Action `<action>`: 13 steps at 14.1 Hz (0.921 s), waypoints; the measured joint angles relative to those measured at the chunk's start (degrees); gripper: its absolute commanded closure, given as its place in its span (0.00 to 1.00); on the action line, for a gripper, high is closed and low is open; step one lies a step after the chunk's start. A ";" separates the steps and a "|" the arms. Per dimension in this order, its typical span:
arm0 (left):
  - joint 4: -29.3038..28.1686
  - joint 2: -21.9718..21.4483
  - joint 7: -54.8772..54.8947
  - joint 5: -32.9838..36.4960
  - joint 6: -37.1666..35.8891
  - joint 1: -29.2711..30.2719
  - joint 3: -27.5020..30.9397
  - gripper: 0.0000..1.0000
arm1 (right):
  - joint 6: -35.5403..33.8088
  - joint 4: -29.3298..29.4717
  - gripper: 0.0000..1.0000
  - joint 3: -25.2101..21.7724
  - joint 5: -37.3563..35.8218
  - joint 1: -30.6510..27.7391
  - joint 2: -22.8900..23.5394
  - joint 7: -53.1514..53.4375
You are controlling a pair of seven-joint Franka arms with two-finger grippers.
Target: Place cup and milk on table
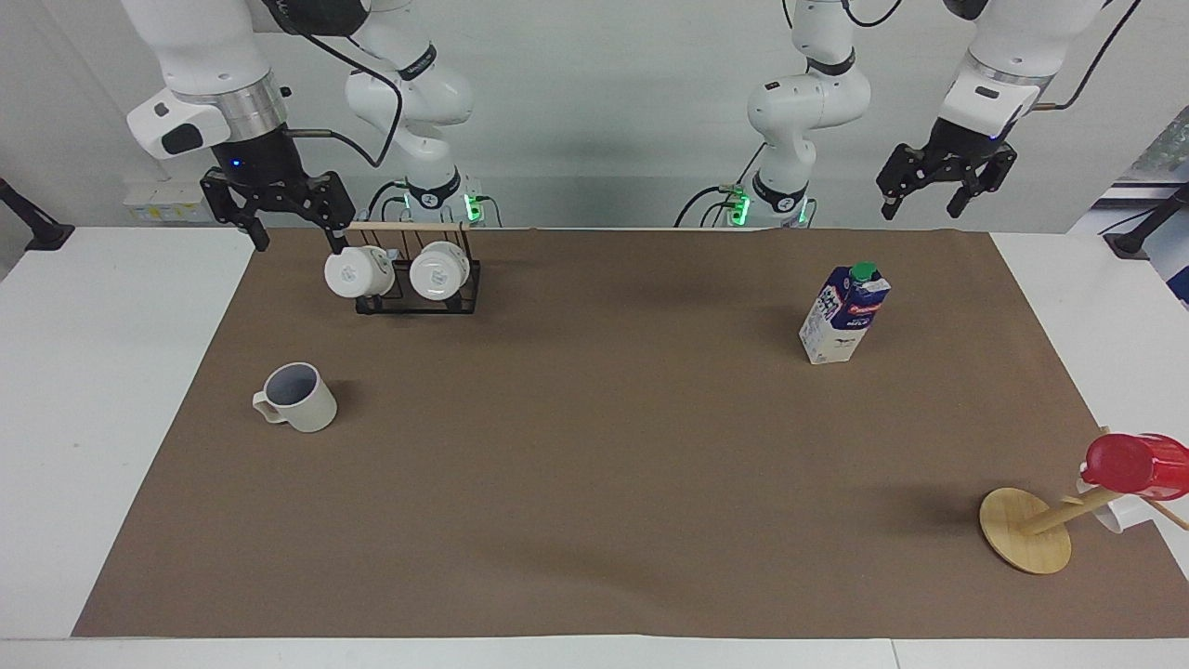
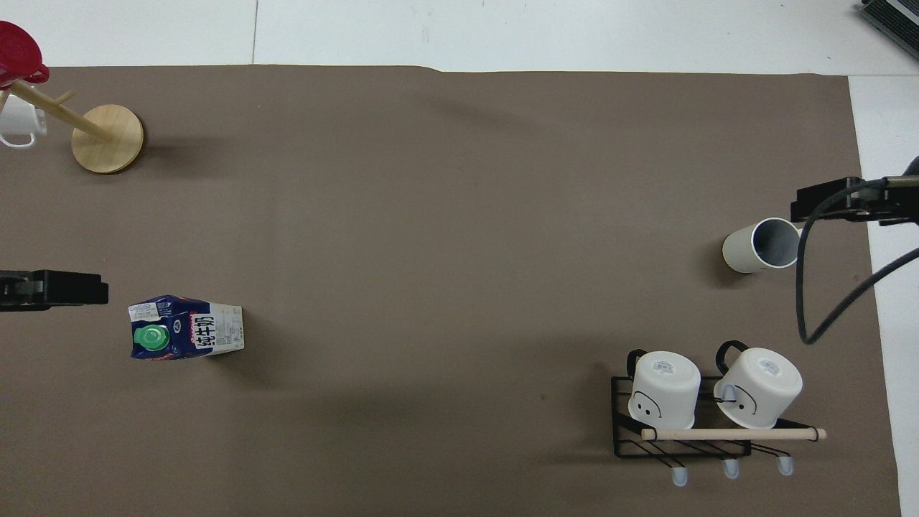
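While both grippers, left (image 1: 946, 193) and right (image 1: 286, 226), hang open and empty, one cup (image 1: 299, 398), one milk (image 1: 843, 313) and two white mugs (image 1: 398, 271) stand on the table (image 1: 576, 520); milk label unreadable.

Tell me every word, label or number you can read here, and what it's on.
Milk carton: large black characters on a white side panel, not clearly legible; the red label's lettering is too small to read.
Two white mugs on the rack: printed marks on their bases, too small to read.
Nothing else carries text.
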 measured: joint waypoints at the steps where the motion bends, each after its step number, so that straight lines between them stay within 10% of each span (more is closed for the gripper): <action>1: 0.00 0.01 0.00 0.00 -0.01 0.00 -0.02 0.00 | 0.04 -0.52 0.00 0.00 0.00 -0.11 0.02 0.00; 13: 0.00 0.03 0.00 0.00 -0.07 0.00 -0.01 0.00 | 25.40 -20.26 0.00 -0.08 0.00 -7.99 3.94 -7.48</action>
